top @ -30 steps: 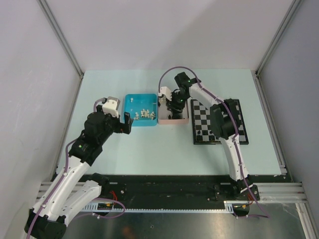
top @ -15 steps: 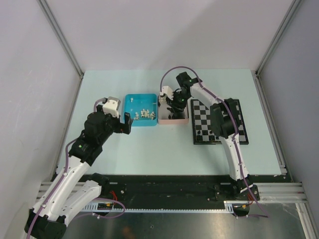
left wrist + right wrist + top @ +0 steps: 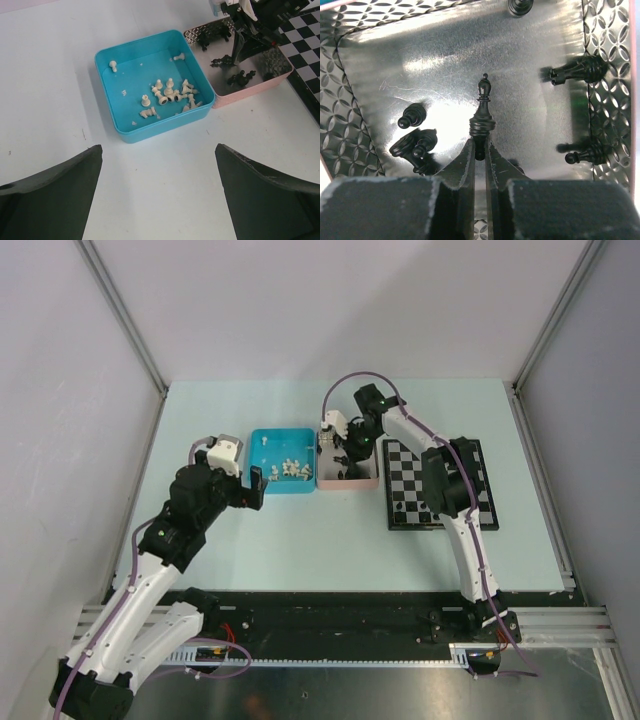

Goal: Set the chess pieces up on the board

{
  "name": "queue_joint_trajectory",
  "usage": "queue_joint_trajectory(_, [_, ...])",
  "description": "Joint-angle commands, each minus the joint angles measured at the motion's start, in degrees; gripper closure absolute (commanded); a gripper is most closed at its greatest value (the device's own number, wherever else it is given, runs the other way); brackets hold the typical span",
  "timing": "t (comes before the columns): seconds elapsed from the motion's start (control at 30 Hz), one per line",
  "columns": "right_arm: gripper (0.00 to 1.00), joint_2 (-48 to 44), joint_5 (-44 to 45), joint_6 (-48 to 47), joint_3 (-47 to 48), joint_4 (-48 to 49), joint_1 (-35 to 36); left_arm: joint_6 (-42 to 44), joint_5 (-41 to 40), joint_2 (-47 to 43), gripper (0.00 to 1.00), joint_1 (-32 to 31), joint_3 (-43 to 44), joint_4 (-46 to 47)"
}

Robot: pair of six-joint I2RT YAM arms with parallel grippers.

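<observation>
Jaws of the right gripper stand narrow, pinched on the base of one black piece at the centre of the right wrist view, its pointed tip toward the top of the frame. It is over the shiny floor of the pink tray. The other black pieces keep mostly to the edges: a cluster at lower left, two close against the patterned wall on the right, one cut off by the top edge. The widest bare floor lies at upper left of the held piece.

In the top view the pink tray sits at centre frame. Its left wall is against the blue tray and its right wall is just beside the left border of the board; whether those two touch cannot be told. The board lies at right of centre, and the right arm crosses over part of it.

The left gripper is spread wide over bare table, its two dark fingers in the bottom corners of the left wrist view, just short of the blue tray's near rim. The white pieces bunch toward that tray's lower right, with single ones by the upper left and upper right corners; the left half of its floor is mostly bare. Open table runs below and above the trays in the top view.
</observation>
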Motion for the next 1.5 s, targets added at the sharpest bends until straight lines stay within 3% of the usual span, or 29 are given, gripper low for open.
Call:
queue_joint_trajectory(0.0, [0.94,-4.57,-1.8,1.9,0.91,1.55,-0.76,2.31,4.06,0.37,0.01,0.29,-0.45,2.29])
queue_joint_trajectory(0.27, [0.95,-12.21,-6.55,4.71,-1.9,3.57,-0.84,-3.3,14.07,4.75,0.0,0.29,2.44,4.83])
queue_joint_trajectory(0.47, [0.95,-17.75,-11.12,7.96,-8.05,7.79,-0.76,-18.32,21.28,14.23,0.01,0.38,7.89,10.8])
queue_joint_trajectory(0.6, [0.95,-22.84,-13.67,9.2,-12.54,10.34,-0.67,-31.94,25.76,21.18,0.02,1.69,8.69,20.79])
queue_joint_trajectory(0.77, [0.95,-27.33,-16.92,10.52,-17.19,13.06,-0.58,-45.74,33.23,30.58,0.14,4.42,8.24,33.48])
queue_joint_trajectory(1.03, [0.95,-30.85,-19.82,12.54,-20.8,15.53,0.56,-53.67,38.16,43.42,0.29,4.33,12.38,43.67])
queue_joint_trajectory(1.27, [0.95,-30.5,-20.44,13.15,-21.16,16.06,1.61,-60.17,40.97,47.56,0.36,4.33,11.86,51.15])
queue_joint_trajectory(1.47, [0.95,-30.68,-20.7,13.24,-21.07,16.23,2.23,-61.14,40.89,49.32,0.43,4.33,11.33,51.86])
